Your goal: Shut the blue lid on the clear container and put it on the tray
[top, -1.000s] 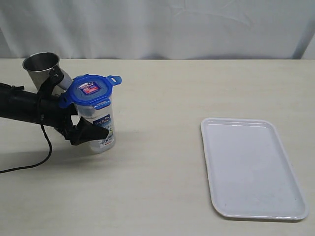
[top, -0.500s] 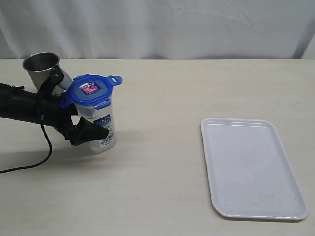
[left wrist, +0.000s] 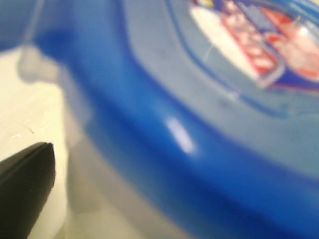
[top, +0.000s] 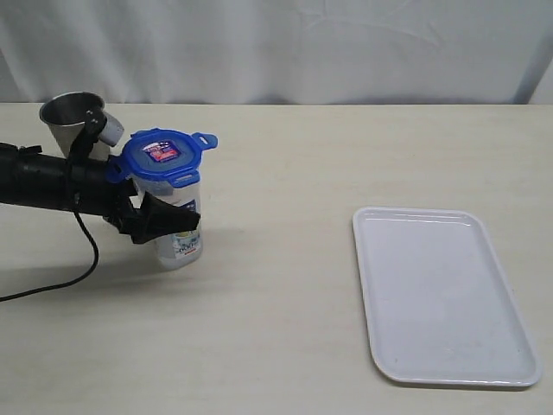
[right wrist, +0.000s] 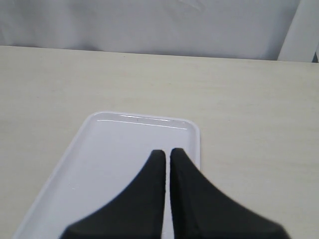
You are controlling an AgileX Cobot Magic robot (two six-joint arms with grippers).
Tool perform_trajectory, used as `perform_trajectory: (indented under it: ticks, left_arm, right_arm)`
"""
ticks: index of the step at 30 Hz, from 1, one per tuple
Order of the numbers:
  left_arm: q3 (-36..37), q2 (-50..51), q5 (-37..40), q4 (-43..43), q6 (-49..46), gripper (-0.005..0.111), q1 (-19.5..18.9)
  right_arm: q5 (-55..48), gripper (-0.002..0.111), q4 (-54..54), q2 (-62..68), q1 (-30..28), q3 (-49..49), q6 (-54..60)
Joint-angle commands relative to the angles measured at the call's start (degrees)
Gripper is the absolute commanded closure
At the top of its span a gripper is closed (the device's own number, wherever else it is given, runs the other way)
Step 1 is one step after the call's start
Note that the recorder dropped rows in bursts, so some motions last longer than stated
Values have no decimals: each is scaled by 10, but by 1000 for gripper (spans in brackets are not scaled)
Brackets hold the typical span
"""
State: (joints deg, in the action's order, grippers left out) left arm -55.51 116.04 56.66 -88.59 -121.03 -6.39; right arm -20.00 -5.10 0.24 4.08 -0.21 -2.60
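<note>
Left gripper (top: pixel 183 221) shifted up clear container (top: pixel 175 195); steel cup (top: pixel 69 117) just behind.

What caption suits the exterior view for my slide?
Left claw around the clear container, blue lid on top; white tray at right.

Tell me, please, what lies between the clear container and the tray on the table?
Nothing lies there: in the exterior view, the stretch of table between the clear container and the tray is bare beige surface.
</note>
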Motion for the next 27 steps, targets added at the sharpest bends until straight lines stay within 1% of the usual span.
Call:
perform_trajectory:
  ticks: [1, 4, 9, 15, 21, 27]
  left_arm:
    - [-1, 3, 13, -22, -12, 5, 4]
    - [-1, 3, 7, -16, -12, 5, 4]
    - [2, 3, -47, 27, -12, 6, 4]
    - [2, 9, -46, 40, -12, 6, 4]
    - [2, 36, -50, 37, -12, 6, 4]
    - [1, 36, -48, 35, -12, 6, 4]
  right_arm:
    - [2, 104, -2, -2, 1, 2, 0]
    - [2, 104, -2, -2, 1, 2, 0]
    - [2, 104, -2, -2, 1, 2, 0]
    - [2, 104, -2, -2, 1, 2, 0]
    - [2, 104, -2, -2, 1, 2, 0]
    - [2, 104, -2, -2, 1, 2, 0]
